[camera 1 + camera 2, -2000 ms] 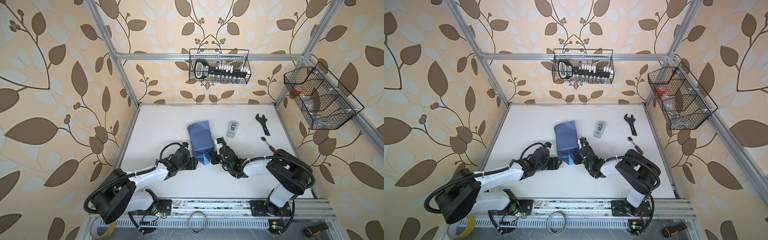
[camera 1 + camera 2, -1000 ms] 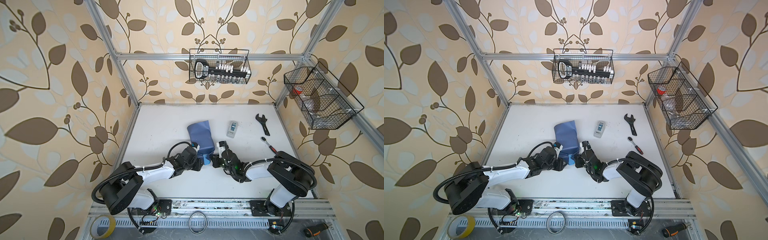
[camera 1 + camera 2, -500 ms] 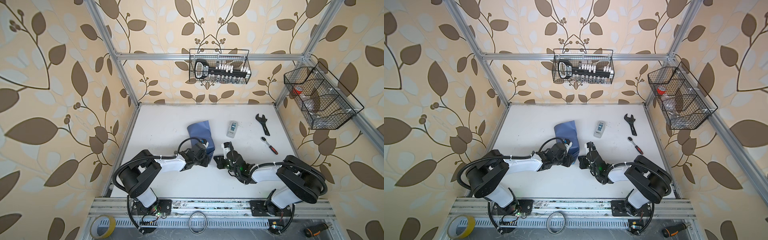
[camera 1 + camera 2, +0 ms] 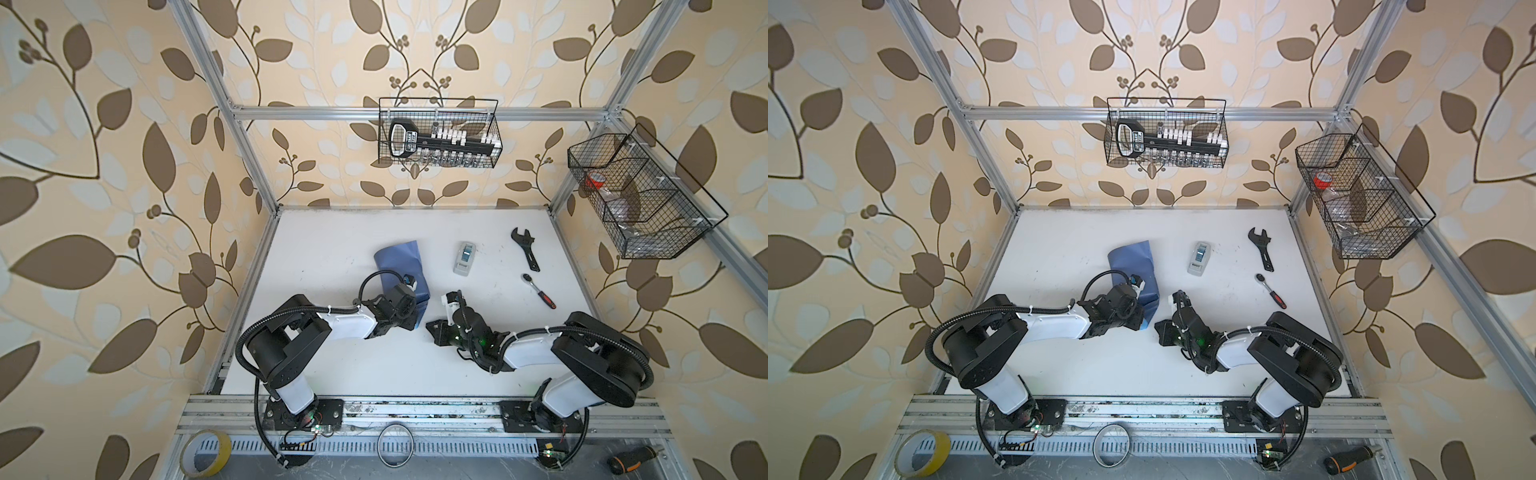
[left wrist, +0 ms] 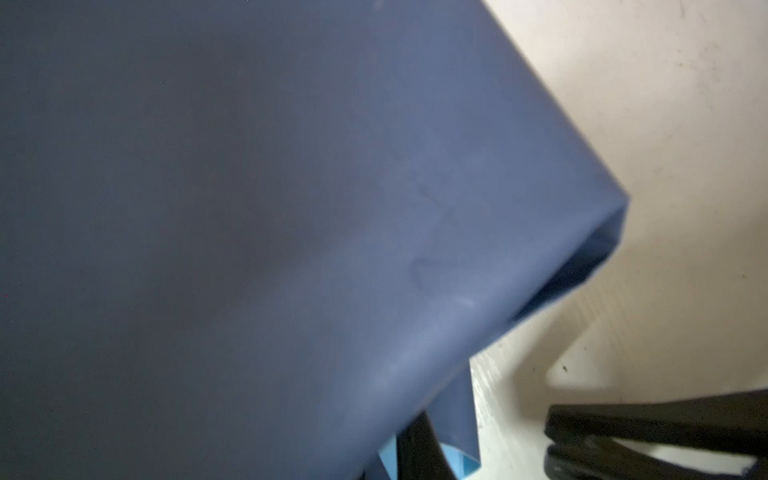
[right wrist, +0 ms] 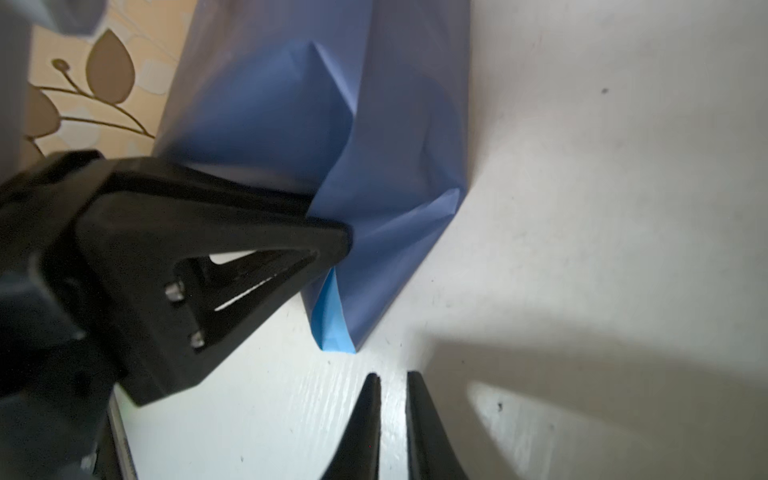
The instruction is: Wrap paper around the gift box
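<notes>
On the white table (image 4: 332, 249), the slate-blue folded paper sheet (image 4: 398, 266) lies left of centre, while the left gripper (image 4: 414, 319), wider a second ago, now seems pinched on its near flap and the right gripper (image 6: 390, 378), pressed nearly together and empty, has backed just clear.

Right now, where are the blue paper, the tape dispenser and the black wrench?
the paper (image 4: 398, 259): in a top view, on its dark blue upper face.
the tape dispenser (image 4: 464, 258): in a top view, on its middle.
the wrench (image 4: 528, 253): in a top view, on its handle.
</notes>
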Action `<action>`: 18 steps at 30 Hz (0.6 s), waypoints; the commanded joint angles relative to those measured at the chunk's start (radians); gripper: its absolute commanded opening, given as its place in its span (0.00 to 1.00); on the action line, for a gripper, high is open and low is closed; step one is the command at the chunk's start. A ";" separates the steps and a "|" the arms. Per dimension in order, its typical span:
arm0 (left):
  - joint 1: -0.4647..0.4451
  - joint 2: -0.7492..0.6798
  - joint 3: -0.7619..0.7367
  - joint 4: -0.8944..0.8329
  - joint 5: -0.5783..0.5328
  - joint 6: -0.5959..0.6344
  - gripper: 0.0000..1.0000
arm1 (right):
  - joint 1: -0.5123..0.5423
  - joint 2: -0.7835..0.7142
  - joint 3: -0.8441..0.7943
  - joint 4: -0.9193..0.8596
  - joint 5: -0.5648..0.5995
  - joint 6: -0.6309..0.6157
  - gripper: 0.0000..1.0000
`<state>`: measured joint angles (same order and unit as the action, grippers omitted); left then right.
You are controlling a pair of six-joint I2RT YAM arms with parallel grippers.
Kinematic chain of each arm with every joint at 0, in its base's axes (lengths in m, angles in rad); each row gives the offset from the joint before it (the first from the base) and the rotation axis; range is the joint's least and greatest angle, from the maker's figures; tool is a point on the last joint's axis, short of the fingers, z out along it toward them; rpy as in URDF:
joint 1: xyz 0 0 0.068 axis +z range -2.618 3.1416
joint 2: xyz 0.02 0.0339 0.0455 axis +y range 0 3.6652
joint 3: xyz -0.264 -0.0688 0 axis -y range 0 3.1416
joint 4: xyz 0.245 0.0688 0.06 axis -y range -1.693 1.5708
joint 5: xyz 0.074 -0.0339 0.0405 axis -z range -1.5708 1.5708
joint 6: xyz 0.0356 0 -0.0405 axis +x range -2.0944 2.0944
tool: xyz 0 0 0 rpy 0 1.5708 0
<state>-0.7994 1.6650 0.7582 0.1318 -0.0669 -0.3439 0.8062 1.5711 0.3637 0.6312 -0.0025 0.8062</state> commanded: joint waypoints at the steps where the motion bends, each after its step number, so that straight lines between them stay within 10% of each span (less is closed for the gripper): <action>1: -0.006 -0.006 0.035 0.019 -0.041 0.021 0.13 | 0.005 0.038 0.000 0.052 -0.032 0.055 0.15; 18: -0.006 -0.029 0.030 0.041 -0.021 -0.004 0.04 | 0.014 0.134 0.041 0.129 -0.025 0.155 0.27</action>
<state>-0.7994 1.6646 0.7586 0.1467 -0.0849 -0.3420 0.8127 1.6863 0.3912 0.7815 -0.0544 0.9318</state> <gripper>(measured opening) 0.048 0.274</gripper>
